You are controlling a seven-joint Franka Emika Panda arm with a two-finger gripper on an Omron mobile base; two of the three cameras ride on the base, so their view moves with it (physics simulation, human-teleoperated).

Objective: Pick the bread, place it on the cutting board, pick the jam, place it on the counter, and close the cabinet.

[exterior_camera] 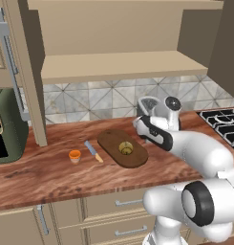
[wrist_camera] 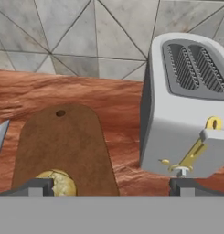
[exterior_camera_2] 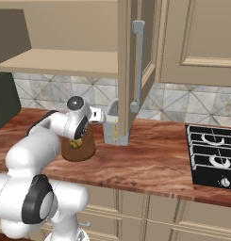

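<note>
Already on the cutting board [exterior_camera: 112, 143], the bread [exterior_camera: 125, 148] sits near the board's middle, w/ the jam [exterior_camera: 74, 156] standing on the counter [exterior_camera: 42, 172] to the board's left, a knife [exterior_camera: 93, 151] lying between jar & board. Gripper [wrist_camera: 111, 185] hovers low over the worktop, jaws wide apart & holding nothing; one fingertip [wrist_camera: 38, 186] shows by the bun, the other near a grey toaster [wrist_camera: 189, 105]. Cabinet [exterior_camera: 113, 40] stands open, its shelf bare; door w/ grey bar handle [exterior_camera_2: 137, 66] swung out.

Matt wooden cutting board [exterior_camera: 113, 143] (counter [exterior_camera: 42, 172] glossier)
</note>
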